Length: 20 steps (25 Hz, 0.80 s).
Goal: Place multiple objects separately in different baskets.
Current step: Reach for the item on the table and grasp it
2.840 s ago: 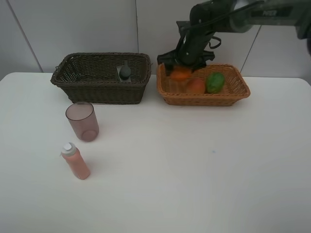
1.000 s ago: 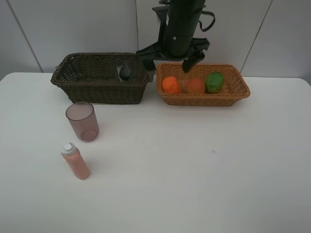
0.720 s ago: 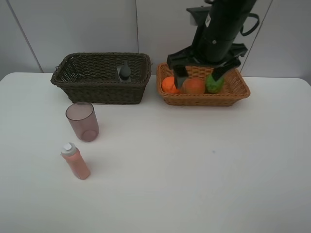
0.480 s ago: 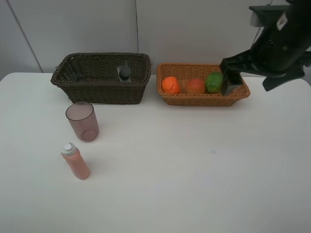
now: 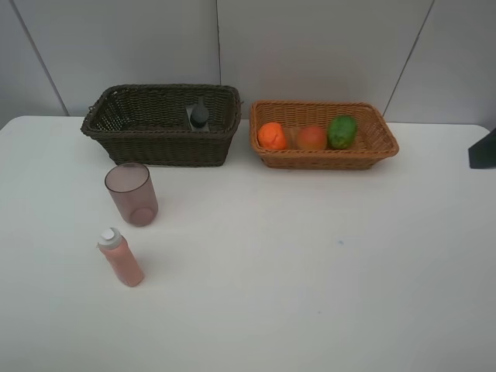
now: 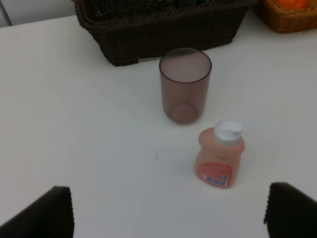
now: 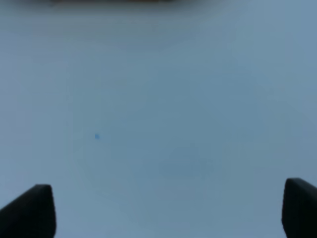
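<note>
The light tan basket (image 5: 386,146) holds the orange (image 5: 272,135), the peach (image 5: 311,138) and the lime (image 5: 342,131). The dark brown basket (image 5: 159,147) holds the dark grey bottle (image 5: 199,115). The mauve cup (image 5: 132,194) and pink bottle (image 5: 120,257) stand on the table at the left; both also show in the left wrist view, cup (image 6: 185,85) and bottle (image 6: 219,154). My left gripper (image 6: 166,210) is open above the table, short of the pink bottle. My right gripper (image 7: 168,210) is open over bare table; only a dark part of it (image 5: 483,149) shows at the right edge.
The white table (image 5: 310,256) spreads in front of both baskets. A grey panelled wall stands behind them. A small blue speck (image 7: 97,136) marks the table under the right gripper.
The right arm let go of the orange in the tan basket, lifted, and swung away to the right until almost out of the high view. Cup and pink bottle have not moved.
</note>
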Motion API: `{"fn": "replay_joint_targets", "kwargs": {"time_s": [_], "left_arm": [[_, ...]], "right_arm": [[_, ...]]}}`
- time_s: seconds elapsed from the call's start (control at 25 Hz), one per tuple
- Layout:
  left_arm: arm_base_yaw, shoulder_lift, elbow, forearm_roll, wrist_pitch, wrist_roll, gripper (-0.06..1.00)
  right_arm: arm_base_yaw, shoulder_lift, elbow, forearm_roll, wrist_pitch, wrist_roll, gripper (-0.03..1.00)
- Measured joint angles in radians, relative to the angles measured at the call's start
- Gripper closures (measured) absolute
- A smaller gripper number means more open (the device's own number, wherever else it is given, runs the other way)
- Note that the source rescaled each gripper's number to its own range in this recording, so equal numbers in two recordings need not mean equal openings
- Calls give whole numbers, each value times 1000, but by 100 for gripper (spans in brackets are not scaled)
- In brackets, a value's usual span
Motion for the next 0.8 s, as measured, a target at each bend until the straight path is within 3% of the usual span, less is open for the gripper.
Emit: {"fn": "replay_joint_targets", "kwargs": {"time_s": [0.24, 0.8], "left_arm": [[0, 0, 0, 0, 0, 0, -6], [0, 0, 0, 0, 0, 0, -6]], "right_arm": [[0, -252, 19, 0, 59, 0, -3], [0, -574, 107, 0, 71, 1, -3]]}}
